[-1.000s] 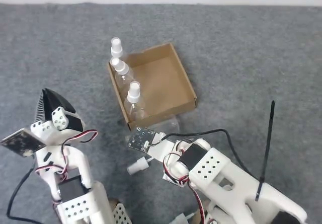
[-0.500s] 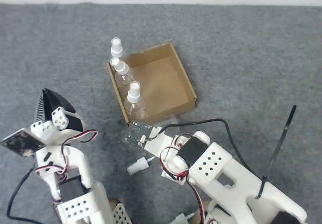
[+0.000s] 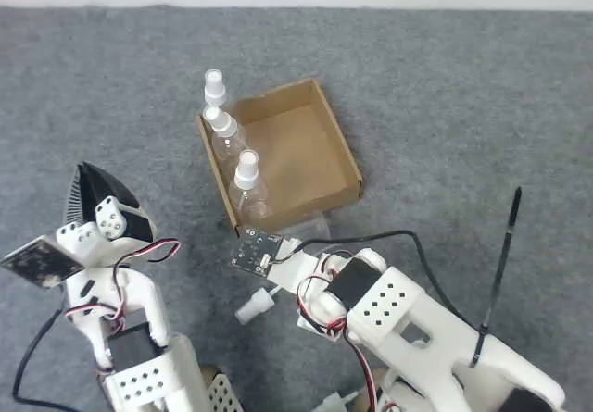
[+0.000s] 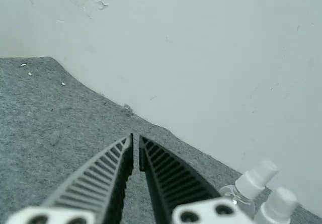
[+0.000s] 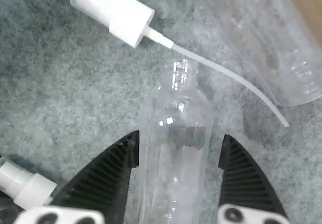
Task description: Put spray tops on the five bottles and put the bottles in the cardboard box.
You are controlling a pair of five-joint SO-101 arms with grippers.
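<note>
- Right pincer [image 5: 178, 137]: part open astride a lying bottle [image 5: 173, 178]; left pincer [image 4: 136, 139]: closed, empty.
- Box [image 3: 340, 136]: just near the bottle.
- Better to grip the body squarely, leaving the neck free for the top [image 5: 113, 12] beside.

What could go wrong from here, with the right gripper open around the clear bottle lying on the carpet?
The bottle is smooth and round; inside the open right gripper it may roll or slip out when squeezed.
The loose spray top has a thin tube lying beside the bottle's neck, which could get snagged or bent.
A second bottle lies close by and could be knocked away.
</note>
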